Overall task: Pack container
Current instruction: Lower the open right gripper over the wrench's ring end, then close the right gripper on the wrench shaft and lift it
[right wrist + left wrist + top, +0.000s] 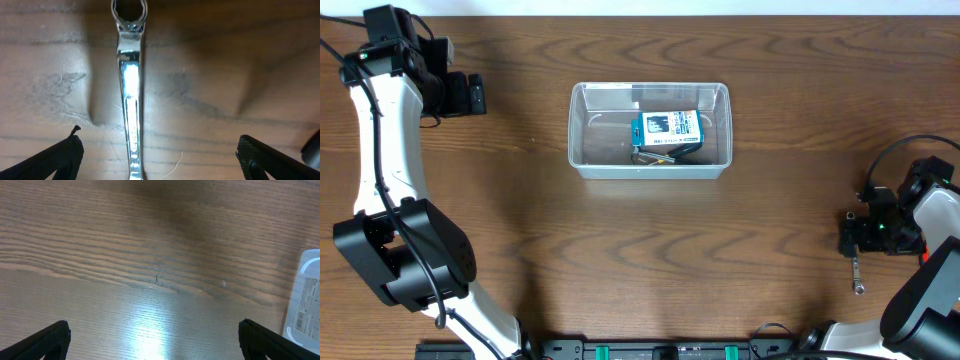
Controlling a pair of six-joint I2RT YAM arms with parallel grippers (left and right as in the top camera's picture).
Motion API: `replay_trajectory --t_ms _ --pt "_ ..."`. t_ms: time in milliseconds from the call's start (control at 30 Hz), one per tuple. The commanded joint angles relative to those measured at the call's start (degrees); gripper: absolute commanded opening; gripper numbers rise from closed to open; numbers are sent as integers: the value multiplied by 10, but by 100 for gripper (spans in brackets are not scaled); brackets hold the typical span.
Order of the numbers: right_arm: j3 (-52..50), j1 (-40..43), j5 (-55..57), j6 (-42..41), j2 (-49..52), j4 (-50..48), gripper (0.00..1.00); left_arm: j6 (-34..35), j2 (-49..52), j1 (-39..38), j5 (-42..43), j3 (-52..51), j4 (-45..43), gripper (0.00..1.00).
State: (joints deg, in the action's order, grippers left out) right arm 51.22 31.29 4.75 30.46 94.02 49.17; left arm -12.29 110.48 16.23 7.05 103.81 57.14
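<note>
Our right end effector (160, 150) hangs released over the wrench (129, 75) at the bench's (620, 270) right edge; flat steel could skid from our pinch. Left end effector (154, 332) released; container (650, 172) mid-bench.

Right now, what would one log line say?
left gripper: open over wooden table | right gripper: open over shiny metal wrench | clear plastic rectangular container: holds blue-and-white box

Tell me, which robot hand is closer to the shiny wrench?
Right. The right gripper is right at the wrench, its open jaws on either side. The left gripper is far off across the table, beyond the container.
</note>
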Motion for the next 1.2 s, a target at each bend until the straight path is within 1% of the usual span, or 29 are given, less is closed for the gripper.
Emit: replay_trajectory --t_ms 0,67,233,800,1167 --pt "-5 3 -5 -25 4 -12 99 -5 4 1 -7 -4 2 98" --pt "-5 3 -12 -34 4 -16 99 -5 4 1 -7 -4 2 98" --pt "-21 3 -18 -16 5 -18 99 -5 4 1 -7 -4 2 98" --pt "-41 0 -19 -17 5 -46 99 -5 4 1 -7 -4 2 98" --pt "-41 0 -20 -16 5 -47 99 -5 4 1 -7 -4 2 98"
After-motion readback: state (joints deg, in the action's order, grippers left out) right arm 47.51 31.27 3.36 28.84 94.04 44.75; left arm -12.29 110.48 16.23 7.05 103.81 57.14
